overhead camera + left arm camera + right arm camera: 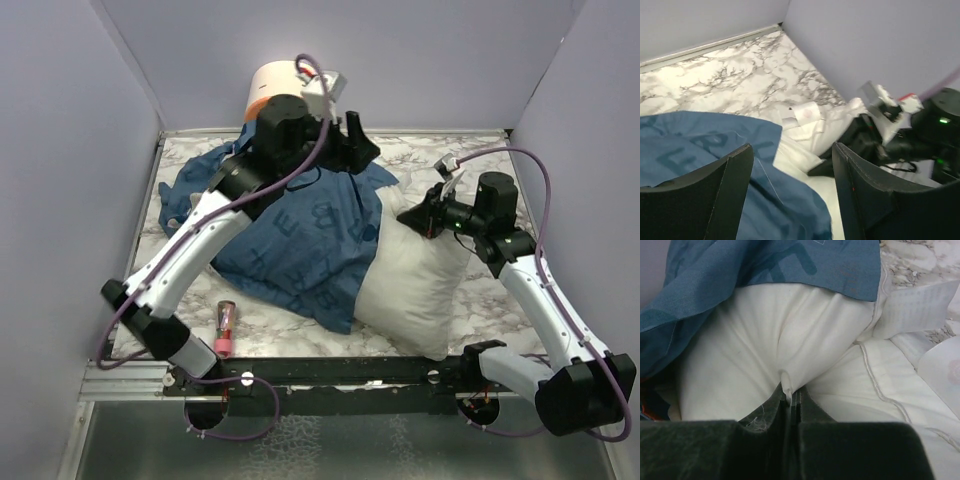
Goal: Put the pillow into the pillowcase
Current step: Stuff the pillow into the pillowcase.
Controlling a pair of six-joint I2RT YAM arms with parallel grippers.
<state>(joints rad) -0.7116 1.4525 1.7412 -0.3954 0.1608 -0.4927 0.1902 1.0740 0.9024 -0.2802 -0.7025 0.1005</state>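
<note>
The white pillow (415, 285) lies at mid-table, its left part under the blue pillowcase (310, 240). My right gripper (428, 215) is shut on a pinch of the pillow's fabric (790, 385) at its far end; the tags (912, 310) lie beside it. My left gripper (352, 140) is open and empty, hovering above the pillowcase's far edge. In the left wrist view the pillowcase (705, 150) and pillow (805, 165) show between its fingers (725, 195), with the label (806, 113) beyond.
A cream-and-orange cylinder (272, 85) stands at the back wall behind the left arm. A small red-capped tube (225, 327) lies near the front left. Purple walls close three sides; a black rail (330, 380) runs along the front edge.
</note>
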